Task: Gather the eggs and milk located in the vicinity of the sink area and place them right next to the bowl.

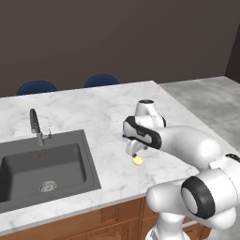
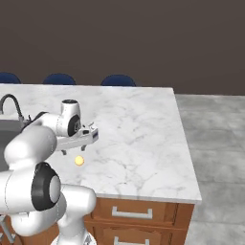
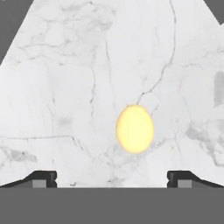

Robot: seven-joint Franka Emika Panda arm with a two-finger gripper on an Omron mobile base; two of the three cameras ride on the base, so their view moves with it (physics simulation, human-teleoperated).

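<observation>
The egg [image 3: 134,128] lies on the marble counter [image 1: 98,112] right of the sink [image 1: 42,166], just below the wide-open gripper [image 3: 112,178]. Being round, it may roll away if one finger touches it first during the descent

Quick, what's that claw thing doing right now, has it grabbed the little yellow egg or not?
Gripper: open and empty, fingertips spread wide above the egg, which lies loose on the marble counter.
</observation>
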